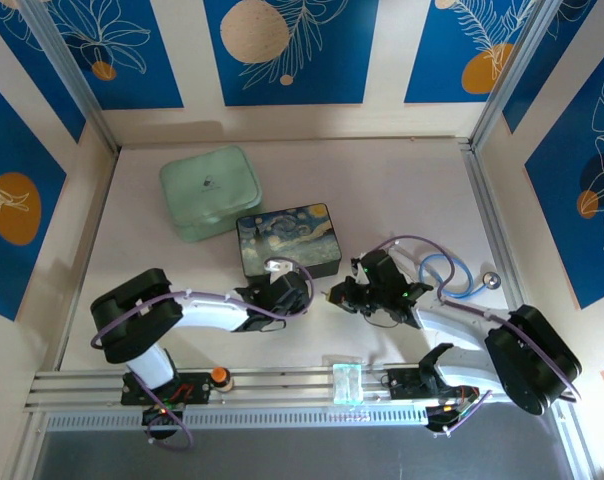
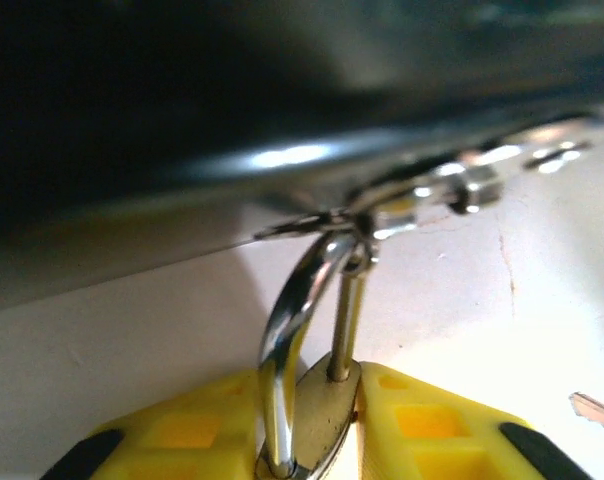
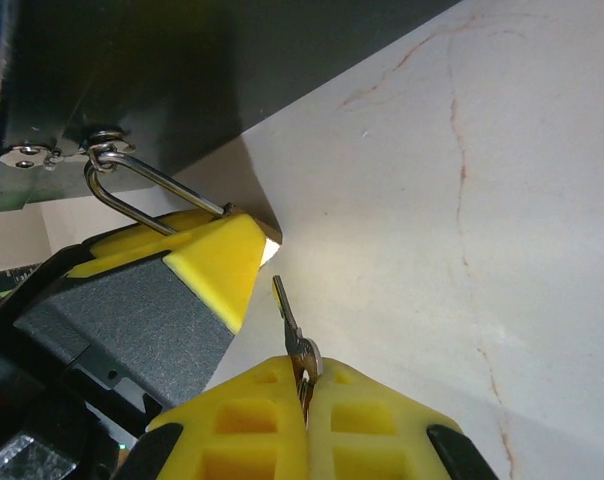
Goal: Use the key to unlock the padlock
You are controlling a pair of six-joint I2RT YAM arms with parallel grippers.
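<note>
— Yellow left fingers sit pressed on both sides of the padlock, so we have its brass body clamped. Its shackle is hooked through the clasp on the painted box.

— And our right fingers are fully closed on the bow of the key. The blade points up towards the left pads, its tip just beside one of them.

— That's our worry. We cannot see the keyhole from either wrist, because the left pads hide the bottom of the body. If we push ahead on this line, we judge the blade may strike yellow plastic instead of the slot.

— It's a thin key too, pinched at the bow alone. A glancing hit could swivel it in our pads or knock it out onto the table.

— The padlock hangs from a loose link as well. A sideways shove could twist it in our grip, or drag the box.

— What room do we have?

— The box wall stands close above the shackle, so none that way. To the key's right the table lies bare, so we can back off and re-aim there.

— Further out, the blue stethoscope lies by the right arm, and the green case sits behind the box, well apart from our work.
</note>
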